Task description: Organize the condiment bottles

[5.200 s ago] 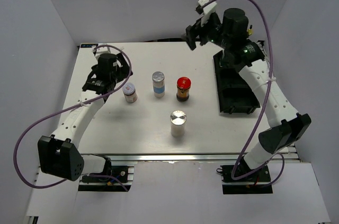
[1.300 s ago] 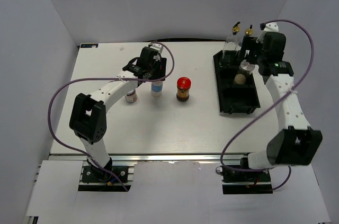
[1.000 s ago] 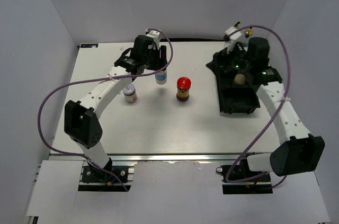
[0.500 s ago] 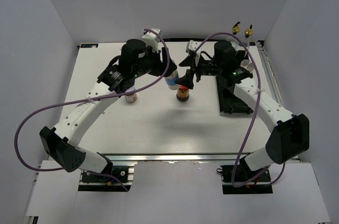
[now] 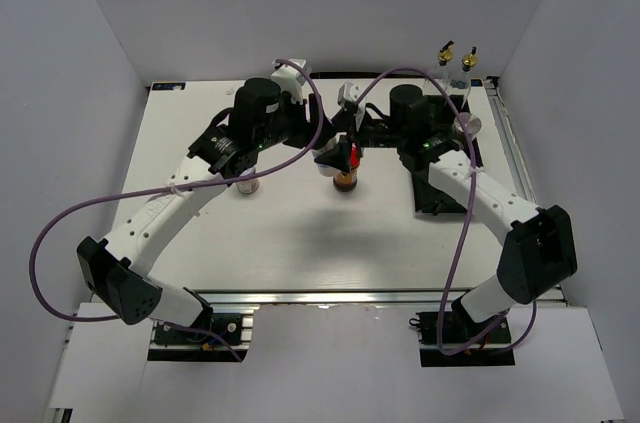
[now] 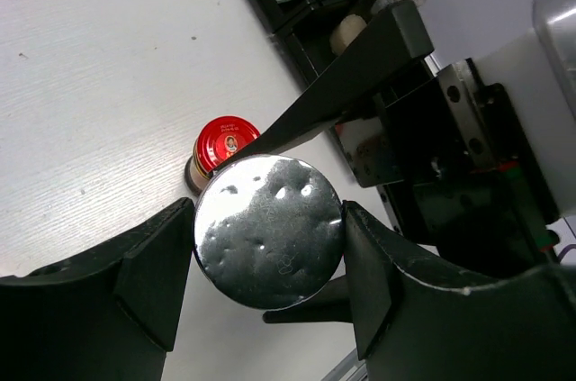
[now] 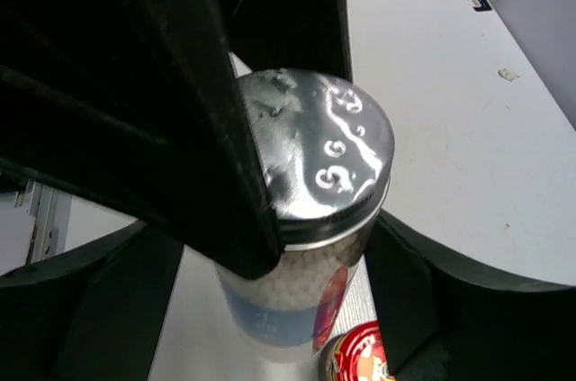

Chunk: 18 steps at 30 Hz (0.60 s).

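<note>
My left gripper is shut on the blue-labelled shaker, gripping its silver lid and holding it in the air mid-table. Just below it the red-lidded dark jar stands on the table. My right gripper is open with one finger on each side of the shaker's body; a thin gap shows on one side. A small jar stands by the left arm. Two gold-topped glass bottles and a silver-capped shaker are at the black tray.
The black compartment tray lies at the right of the table, partly under the right arm. The red-lidded jar sits directly beneath both grippers. White walls close in the back and sides of the table.
The left arm has lifted the blue-labelled shaker and carried it right, over the red-lidded jar. The right arm swung from the tray to meet it, and its jaws have narrowed around the shaker.
</note>
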### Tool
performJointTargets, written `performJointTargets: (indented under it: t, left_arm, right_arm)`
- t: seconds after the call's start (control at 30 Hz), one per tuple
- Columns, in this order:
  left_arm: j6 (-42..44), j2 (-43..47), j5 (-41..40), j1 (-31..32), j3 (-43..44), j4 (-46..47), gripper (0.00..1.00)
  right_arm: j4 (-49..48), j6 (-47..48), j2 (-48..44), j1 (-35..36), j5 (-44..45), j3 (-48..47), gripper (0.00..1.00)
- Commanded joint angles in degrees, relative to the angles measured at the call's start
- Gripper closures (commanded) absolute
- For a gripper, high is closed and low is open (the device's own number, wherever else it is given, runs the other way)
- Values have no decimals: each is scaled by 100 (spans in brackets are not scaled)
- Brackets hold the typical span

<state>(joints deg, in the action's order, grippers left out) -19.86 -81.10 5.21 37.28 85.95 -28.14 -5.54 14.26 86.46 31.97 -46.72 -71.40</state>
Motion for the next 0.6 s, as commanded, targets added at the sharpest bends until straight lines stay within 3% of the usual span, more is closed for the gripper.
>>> performJointTargets:
  t: [0.0, 0.07, 0.13, 0.2, 0.23, 0.27, 0.4, 0.57]
  left_arm:
    - [-97, 323, 112, 52, 18, 380, 100]
    - [-89, 323, 103, 52, 1, 388, 100]
    - [-71, 332, 85, 69, -17, 397, 100]
    - [-71, 323, 76, 69, -26, 397, 60]
    - [-45, 323, 76, 69, -17, 406, 28]
    - [-27, 323, 50, 60, -8, 388, 4]
    - [26, 306, -457, 69, 158, 292, 2]
    - [43, 340, -1461, 69, 396, 309, 2]
  right_arm:
    - [-797, -510, 222, 126, -39, -68, 23]
    - [-966, -652, 293, 187, 128, -85, 30]
    - [-1211, -854, 345, 205, 259, -68, 48]
    - [-1335, -1030, 337, 214, 400, -32, 67]
    - [-1423, -1048, 337, 205, 618, 29, 74]
    - [-1432, -1057, 320, 213, 733, 47, 76]
    - [-1345, -1083, 240, 126, 1454, 161, 82]
    - [-1388, -1610, 126, -602, 1912, 266, 88]
